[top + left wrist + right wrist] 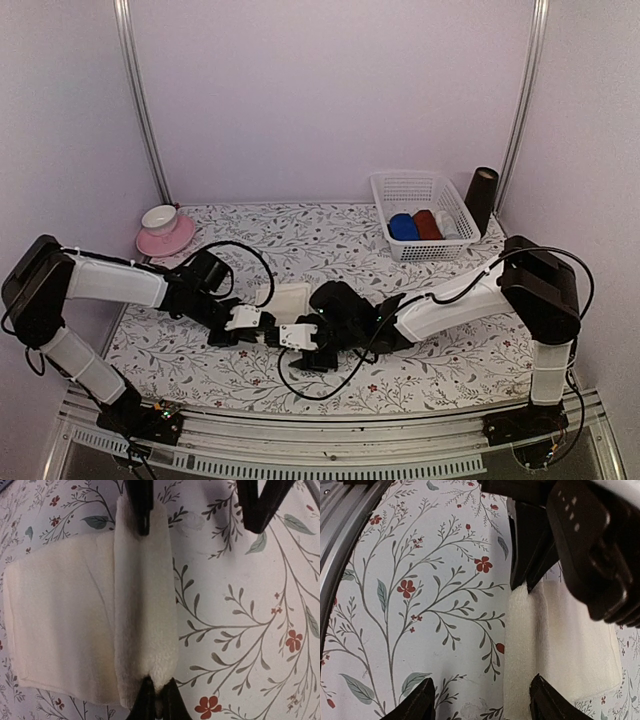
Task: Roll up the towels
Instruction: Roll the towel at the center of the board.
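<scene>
The left gripper (155, 702) is closed, pinching the near end of the turned-over edge of the cream towel (65, 625); the rest of the cloth lies flat on the floral table (240, 630), spreading out beyond and to the right of its fingers. The right gripper (482, 690) is open at the opposite end of that fold, facing the left gripper, with one finger over the cloth, the other over bare table and nothing held. The blue towel (403, 227) sits rolled in the white basket (400, 185), well beyond the right gripper, just beside a dark red roll (427, 224).
</scene>
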{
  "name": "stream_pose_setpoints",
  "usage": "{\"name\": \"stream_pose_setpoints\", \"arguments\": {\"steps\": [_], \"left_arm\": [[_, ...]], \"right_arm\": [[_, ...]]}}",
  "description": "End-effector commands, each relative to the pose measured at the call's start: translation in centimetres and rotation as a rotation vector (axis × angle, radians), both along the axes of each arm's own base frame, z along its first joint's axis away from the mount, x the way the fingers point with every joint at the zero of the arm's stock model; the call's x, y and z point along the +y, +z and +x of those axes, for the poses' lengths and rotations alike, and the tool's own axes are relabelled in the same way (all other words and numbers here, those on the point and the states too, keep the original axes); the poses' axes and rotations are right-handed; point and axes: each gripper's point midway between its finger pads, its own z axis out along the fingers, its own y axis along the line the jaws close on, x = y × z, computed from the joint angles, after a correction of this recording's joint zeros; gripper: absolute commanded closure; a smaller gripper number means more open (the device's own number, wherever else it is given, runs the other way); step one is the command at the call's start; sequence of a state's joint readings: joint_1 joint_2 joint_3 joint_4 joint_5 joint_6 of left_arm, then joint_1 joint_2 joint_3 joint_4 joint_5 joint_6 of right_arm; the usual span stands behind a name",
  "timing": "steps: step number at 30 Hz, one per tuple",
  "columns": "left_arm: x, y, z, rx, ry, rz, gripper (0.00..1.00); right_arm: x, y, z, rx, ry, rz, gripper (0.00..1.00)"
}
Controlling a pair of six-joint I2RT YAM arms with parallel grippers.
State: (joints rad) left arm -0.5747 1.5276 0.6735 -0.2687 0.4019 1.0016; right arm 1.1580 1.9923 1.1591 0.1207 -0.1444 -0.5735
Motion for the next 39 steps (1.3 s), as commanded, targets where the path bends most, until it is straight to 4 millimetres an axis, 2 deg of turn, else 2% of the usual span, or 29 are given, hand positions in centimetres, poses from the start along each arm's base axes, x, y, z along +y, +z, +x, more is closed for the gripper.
{"name": "stream_pose_setpoints", "arguments": {"steps": [1,7,12,13,17,20,25,28,30,33,39], "left_arm": [[1.0,-1.4,-2.1,0.126,-0.005,0.04,1.0],[1.1,-1.7,-2.2,0.149,-0.009,0.055,1.0],[1.2,-1.9,-2.4,0.174,-0.017,0.07,1.0],[1.2,-1.9,-2.4,0.179,-0.019,0.074,1.0],[1.3,-1.9,-2.5,0.193,-0.028,0.084,1.0],[1.5,-1.6,-2.4,0.193,-0.029,0.087,1.0],[1.8,-0.8,-2.1,0.177,-0.026,0.077,0.99],[1.8,-0.5,-2.0,0.177,-0.026,0.074,0.93],[1.8,-0.5,-2.1,0.177,-0.026,0.075,0.84],[1.8,-0.1,-2.0,0.167,-0.027,0.068,0.78],[1.9,1.4,-1.4,0.104,-0.017,0.029,0.48]], "right_arm": [[0.3,-0.8,1.8,-0.067,-0.052,-0.024,0.36],[-0.1,-2.7,2.7,-0.086,-0.093,-0.075,0.37],[-0.9,-4.2,3.3,-0.107,-0.124,-0.123,0.43],[-0.6,-3.9,3.6,-0.117,-0.135,-0.12,0.45],[-0.5,-4.3,4.2,-0.128,-0.15,-0.149,0.56],[-0.7,-4.8,4.2,-0.123,-0.153,-0.175,0.72],[-1.2,-4.7,3.8,-0.096,-0.149,-0.195,0.88],[-1.3,-4.9,3.5,-0.076,-0.145,-0.205,0.91],[-1.4,-5.3,3.1,-0.05,-0.137,-0.224,0.92],[-1.4,-6.2,2.7,-0.015,-0.133,-0.25,0.93],[-1.3,-6.2,2.3,0.05,-0.131,-0.249,0.94]]}}
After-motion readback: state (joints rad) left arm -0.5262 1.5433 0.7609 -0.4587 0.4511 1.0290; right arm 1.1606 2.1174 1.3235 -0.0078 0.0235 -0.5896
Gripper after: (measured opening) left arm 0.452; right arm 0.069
